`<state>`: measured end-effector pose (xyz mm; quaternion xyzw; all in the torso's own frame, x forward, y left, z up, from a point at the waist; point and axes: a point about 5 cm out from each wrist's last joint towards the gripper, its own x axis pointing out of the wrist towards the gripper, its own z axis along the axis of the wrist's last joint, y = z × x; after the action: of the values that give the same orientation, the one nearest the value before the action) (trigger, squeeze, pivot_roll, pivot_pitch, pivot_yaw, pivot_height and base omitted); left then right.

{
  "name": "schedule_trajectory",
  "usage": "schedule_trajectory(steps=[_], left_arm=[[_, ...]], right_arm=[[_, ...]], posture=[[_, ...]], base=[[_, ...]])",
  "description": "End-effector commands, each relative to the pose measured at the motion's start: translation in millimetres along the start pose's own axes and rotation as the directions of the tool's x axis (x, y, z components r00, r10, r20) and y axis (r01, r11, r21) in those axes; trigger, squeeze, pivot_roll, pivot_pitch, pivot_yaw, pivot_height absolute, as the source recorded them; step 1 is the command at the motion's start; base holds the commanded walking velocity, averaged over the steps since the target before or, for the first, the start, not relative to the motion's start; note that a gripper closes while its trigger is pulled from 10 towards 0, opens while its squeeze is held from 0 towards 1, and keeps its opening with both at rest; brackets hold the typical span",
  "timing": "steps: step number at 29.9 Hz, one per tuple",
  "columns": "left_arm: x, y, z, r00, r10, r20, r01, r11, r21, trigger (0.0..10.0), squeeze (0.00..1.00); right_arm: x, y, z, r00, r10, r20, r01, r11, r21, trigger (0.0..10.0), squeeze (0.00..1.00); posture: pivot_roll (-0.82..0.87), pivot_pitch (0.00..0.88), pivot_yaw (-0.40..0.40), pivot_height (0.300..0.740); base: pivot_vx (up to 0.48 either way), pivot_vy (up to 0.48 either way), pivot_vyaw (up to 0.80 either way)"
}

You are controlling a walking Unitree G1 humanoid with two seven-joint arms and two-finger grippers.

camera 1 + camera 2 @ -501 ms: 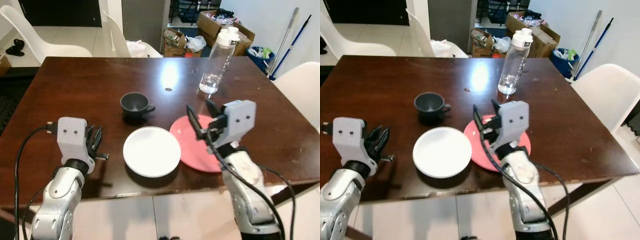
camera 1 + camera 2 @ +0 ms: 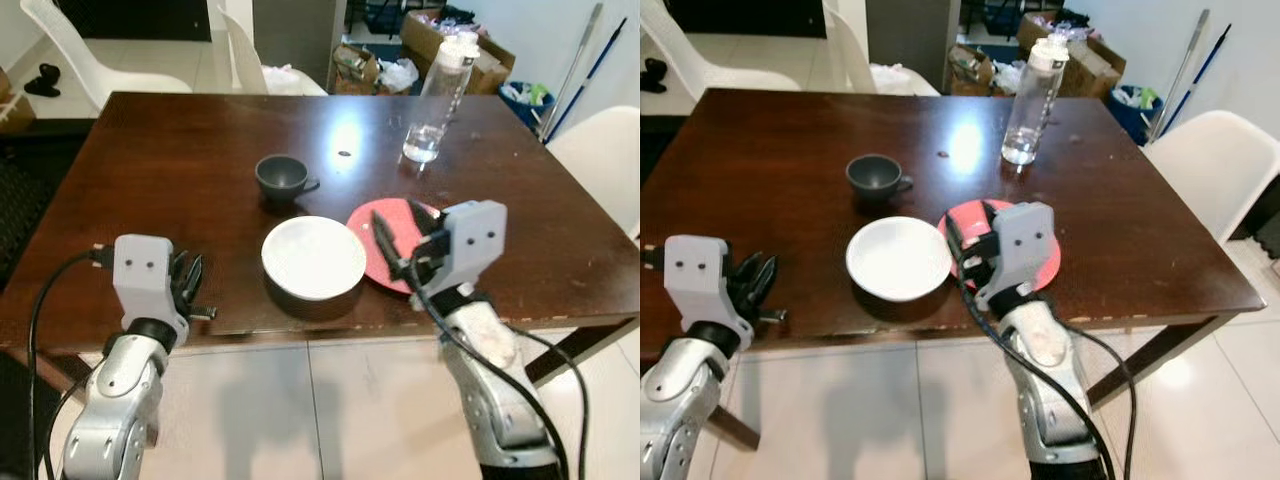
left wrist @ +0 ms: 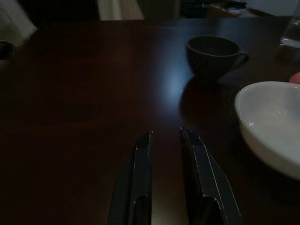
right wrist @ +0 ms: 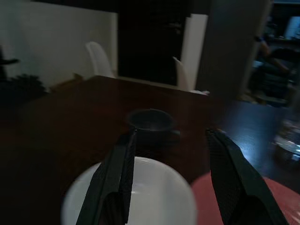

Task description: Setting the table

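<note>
On the dark wooden table (image 2: pixel 150 170) a white plate (image 2: pixel 314 257) lies near the front edge, and a red plate (image 2: pixel 372 232) touches its right side. Behind them stands a dark cup (image 2: pixel 283 178), with a clear water bottle (image 2: pixel 435 100) further back. My right gripper (image 2: pixel 395 212) hovers open and empty over the red plate's near part, hiding some of it. In the right wrist view, the cup (image 4: pixel 150 121) and the white plate (image 4: pixel 140 197) lie ahead of the fingers. My left gripper (image 2: pixel 188 285) is at the front left edge, slightly open and empty, pointing at the cup (image 3: pixel 213 54).
White chairs stand at the back left (image 2: pixel 100 60) and at the right (image 2: pixel 600 160). Cardboard boxes (image 2: pixel 440 40), a blue bin (image 2: pixel 525 100) and mop handles (image 2: pixel 575 60) are behind the table. Tiled floor (image 2: pixel 300 400) lies below the front edge.
The whole view has pulled back from the table, so the camera moved. Both grippers now sit nearer the front edge. The plates, cup and bottle keep their places.
</note>
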<state>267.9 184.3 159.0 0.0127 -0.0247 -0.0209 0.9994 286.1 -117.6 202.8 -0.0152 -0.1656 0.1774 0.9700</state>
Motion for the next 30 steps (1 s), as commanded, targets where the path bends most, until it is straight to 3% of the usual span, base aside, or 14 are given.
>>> schedule_trajectory(steps=[1,5,30], left_arm=[[-2.1,0.3,-5.2,1.0,0.003,-0.019,-0.003,1.0,0.002,10.0,0.0],[-2.3,0.0,-5.6,1.0,0.003,-0.02,-0.003,1.0,0.004,10.0,0.0],[-2.8,-2.1,-8.5,1.0,-0.001,-0.029,0.001,1.0,0.0,10.0,0.0]], right_arm=[[-1.8,-3.0,-2.6,1.0,-0.011,-0.017,0.01,1.0,-0.005,10.0,0.0],[-2.1,-4.0,-3.8,1.0,-0.016,-0.026,0.016,1.0,0.0,10.0,0.0],[-2.2,-5.6,-5.2,0.999,-0.019,-0.041,0.019,1.0,0.016,10.0,0.0]], posture=[[-0.05,0.036,0.024,0.74],[-0.05,0.038,0.023,0.74],[-0.06,0.033,0.018,0.74]], base=[[0.0,0.0,0.0],[0.0,0.0,0.0],[0.0,0.0,-0.8]])
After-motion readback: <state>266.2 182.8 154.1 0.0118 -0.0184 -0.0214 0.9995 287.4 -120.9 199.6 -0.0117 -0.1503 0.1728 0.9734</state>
